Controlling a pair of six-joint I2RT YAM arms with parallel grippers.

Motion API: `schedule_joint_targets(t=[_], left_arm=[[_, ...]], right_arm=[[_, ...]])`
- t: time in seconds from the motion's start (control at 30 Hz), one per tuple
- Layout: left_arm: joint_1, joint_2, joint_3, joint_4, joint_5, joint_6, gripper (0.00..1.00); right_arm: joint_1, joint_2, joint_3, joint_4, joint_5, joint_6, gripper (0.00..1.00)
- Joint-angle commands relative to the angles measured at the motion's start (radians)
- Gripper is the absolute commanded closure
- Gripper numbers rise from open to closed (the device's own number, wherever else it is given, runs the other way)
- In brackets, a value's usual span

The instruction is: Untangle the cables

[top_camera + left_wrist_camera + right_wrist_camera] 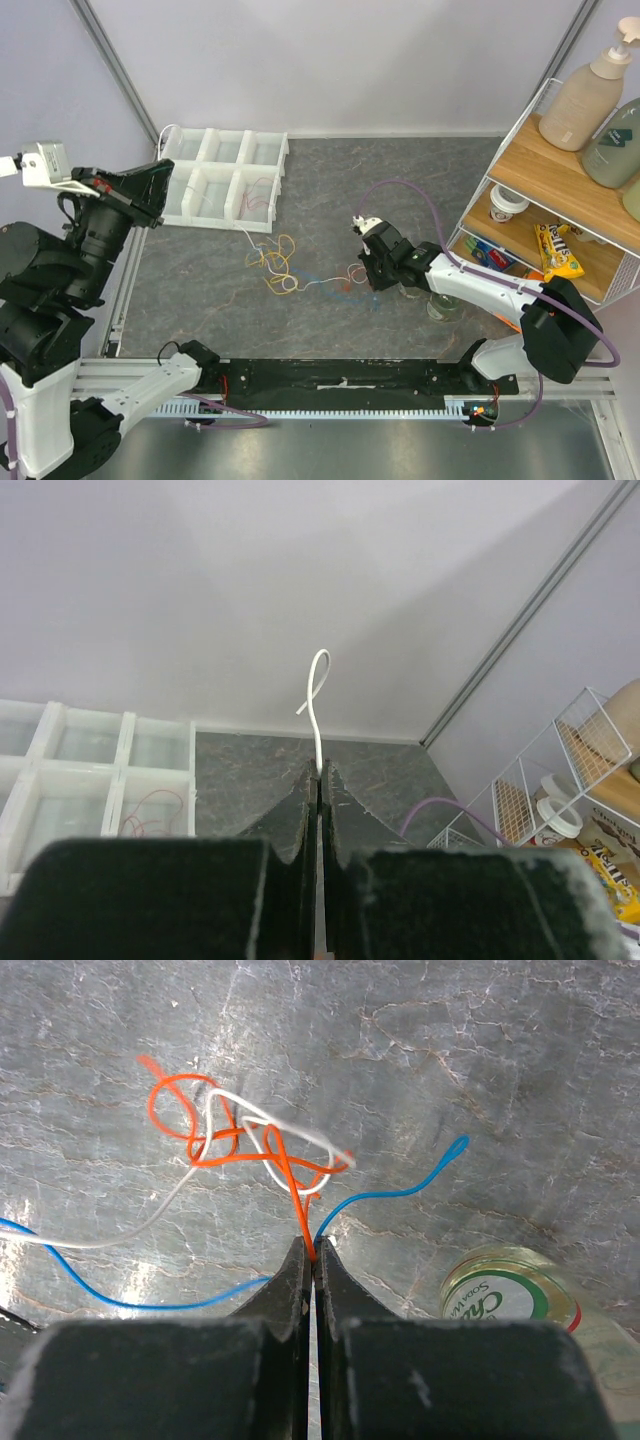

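The grey, marble-patterned table [400,200] carried a loose tangle of thin cables [275,265] at its middle, near a white plastic divided tray [225,175]. The left gripper [318,775] was pressed together on a white cable [316,695]. The right gripper [312,1250] pinched an orange cable [285,1165] knotted with white strands. A jar lid [510,1285] nearby read "Cha…". A yellow M&M's bag [556,250] lay on the wooden shelf [540,160].

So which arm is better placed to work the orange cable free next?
Right, probably. The right hand is shut on the orange cable just short of the knot; the left hand is up by the tray, pinching a white cable end.
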Motion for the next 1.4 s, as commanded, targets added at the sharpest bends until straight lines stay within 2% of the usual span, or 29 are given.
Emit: schedule_joint_targets(t=[0.0,0.17,0.33,0.43,0.6,0.7,0.8,0.93,1.13,1.37], left_arm=[[0.006,0.057,0.067,0.002,0.043,-0.038,0.98],[0.006,0.039,0.090,0.017,-0.010,-0.099,0.98],[0.006,0.098,0.212,0.051,0.007,-0.021,0.98],[0.005,0.106,0.229,0.037,0.034,-0.058,0.98],[0.006,0.042,0.092,0.101,0.068,-0.119,0.98],[0.006,0.062,0.096,0.103,0.077,-0.121,0.98],[0.006,0.085,0.123,0.103,0.108,-0.127,0.98],[0.006,0.085,0.122,0.101,0.137,-0.159,0.99],[0.005,0.062,0.078,0.115,0.133,-0.205,0.98],[0.006,0.059,0.075,0.121,0.160,-0.257,0.99]], right_arm=[[-0.003,0.006,0.046,-0.016,-0.005,-0.049,1.00],[-0.003,-0.002,0.025,-0.020,0.050,-0.084,1.00],[-0.003,0.038,0.018,-0.016,0.031,-0.087,1.00],[-0.003,0.037,0.055,-0.039,-0.041,-0.109,0.85],[-0.003,-0.045,0.169,-0.108,-0.052,-0.161,0.66],[-0.003,-0.081,0.244,-0.124,-0.081,-0.188,0.54],[-0.002,-0.086,0.307,-0.102,-0.224,-0.195,0.43],[0.065,-0.117,0.324,0.072,-0.445,-0.196,0.28],[0.145,-0.092,0.313,0.350,-0.516,-0.092,0.03],[0.210,-0.029,0.328,0.506,-0.404,0.024,0.02]])
